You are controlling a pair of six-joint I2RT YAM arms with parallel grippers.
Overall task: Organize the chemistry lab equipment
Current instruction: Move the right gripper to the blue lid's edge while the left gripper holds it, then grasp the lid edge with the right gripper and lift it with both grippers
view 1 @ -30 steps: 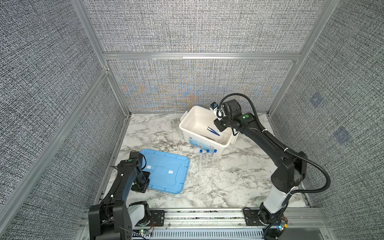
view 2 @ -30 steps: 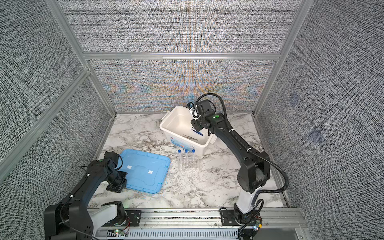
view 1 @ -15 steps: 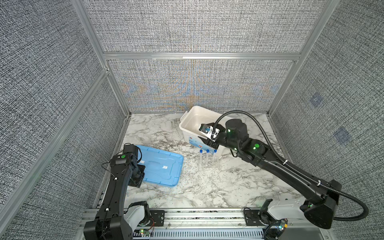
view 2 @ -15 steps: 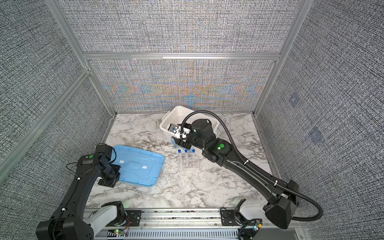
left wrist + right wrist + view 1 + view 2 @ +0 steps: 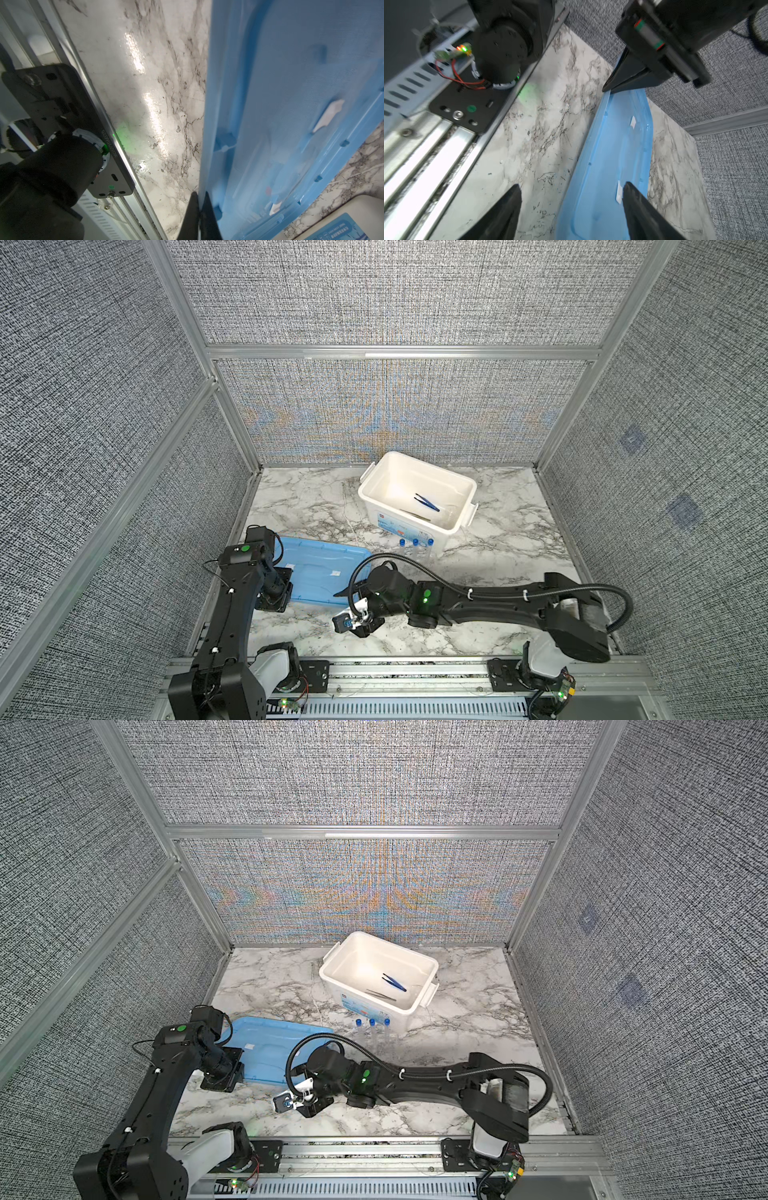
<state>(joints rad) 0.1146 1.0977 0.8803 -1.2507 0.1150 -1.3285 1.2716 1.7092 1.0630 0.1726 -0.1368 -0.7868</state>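
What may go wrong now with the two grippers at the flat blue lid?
The left gripper pinches only the rim of the flat light-blue plastic lid, so it may slip or twist. The open right gripper, at its other end, might shove it away. A swinging lid could topple the three slim blue-capped tubes nearby.

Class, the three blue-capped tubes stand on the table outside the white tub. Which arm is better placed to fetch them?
Right, probably. The right claw is open, empty and nearer the tubes; the left claw is shut on the edge of the light-blue lid.
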